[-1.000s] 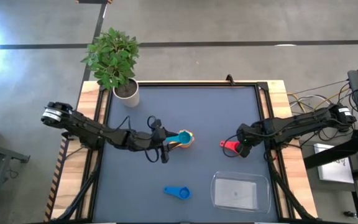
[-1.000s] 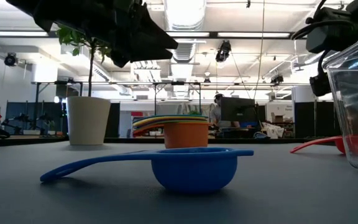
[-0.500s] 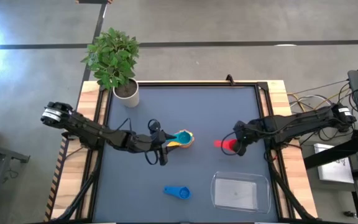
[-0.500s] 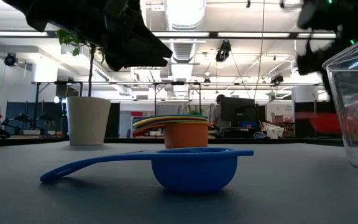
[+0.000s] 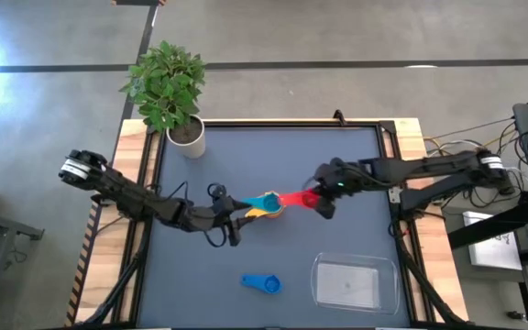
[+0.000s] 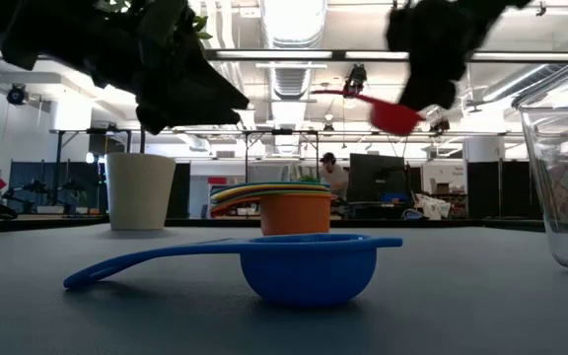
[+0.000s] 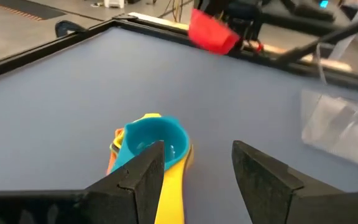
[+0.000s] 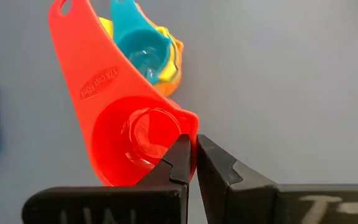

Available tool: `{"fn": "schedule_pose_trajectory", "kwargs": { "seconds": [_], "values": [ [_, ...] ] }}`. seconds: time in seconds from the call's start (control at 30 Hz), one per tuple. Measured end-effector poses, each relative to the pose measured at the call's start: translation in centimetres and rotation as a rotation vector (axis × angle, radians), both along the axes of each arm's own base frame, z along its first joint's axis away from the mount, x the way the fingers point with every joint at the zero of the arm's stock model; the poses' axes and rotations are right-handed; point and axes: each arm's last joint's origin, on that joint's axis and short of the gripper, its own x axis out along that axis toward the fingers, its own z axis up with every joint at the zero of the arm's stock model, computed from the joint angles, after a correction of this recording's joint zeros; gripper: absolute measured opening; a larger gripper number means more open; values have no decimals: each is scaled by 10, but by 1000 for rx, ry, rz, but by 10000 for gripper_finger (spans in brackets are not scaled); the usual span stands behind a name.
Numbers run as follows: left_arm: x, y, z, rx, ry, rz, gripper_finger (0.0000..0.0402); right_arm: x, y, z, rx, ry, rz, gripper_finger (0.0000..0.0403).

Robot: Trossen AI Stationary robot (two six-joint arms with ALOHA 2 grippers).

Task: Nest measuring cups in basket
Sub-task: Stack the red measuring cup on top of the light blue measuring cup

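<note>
Nearest me on the desk I count one blue cup lying alone at about 6 o'clock from the centre, and one clear basket just beside it toward 5 o'clock, with nothing in it that I can see.

Near the centre sits one nested stack: the teal cup on top, yellow and orange beneath, with thin green and purple edges showing in the low view. That makes five in the stack as far as I can tell.

One red cup is off the desk, carried by my right hand, whose fingers are pinched tight on its rim; its handle points toward the stack, which lies at 9 o'clock from it. In the low view the red cup hangs well above the stack.

My left hand is raised at 9 o'clock of the stack, fingers spread wide and holding nothing, the yellow handle lying between them.

The desk is a dark blue-grey mat in a black frame on wood. One potted plant in a white pot stands at 11 o'clock. Beyond is a workshop with ceiling lights, monitors, and one person far off.
</note>
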Motion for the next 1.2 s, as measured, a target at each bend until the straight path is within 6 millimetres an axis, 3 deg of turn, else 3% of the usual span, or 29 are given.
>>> {"fn": "schedule_pose_trajectory", "kwargs": {
  "seconds": [0.3,0.5,0.7,0.97,1.2],
  "values": [
    [-8,-22,1,-81,-109,-62,171,88,-18,-3,-49,68,168,8],
    [-23,-49,2,-34,-132,-19,171,125,-35,-20,-7,98,234,8],
    [-39,-72,3,-21,-159,0,171,134,-57,-41,26,141,222,8],
    [-49,-87,-4,-72,-176,21,171,132,-65,-41,64,117,244,12],
    [-47,-89,-12,-92,-169,36,171,131,-61,-39,122,94,285,69]
  ]
}}
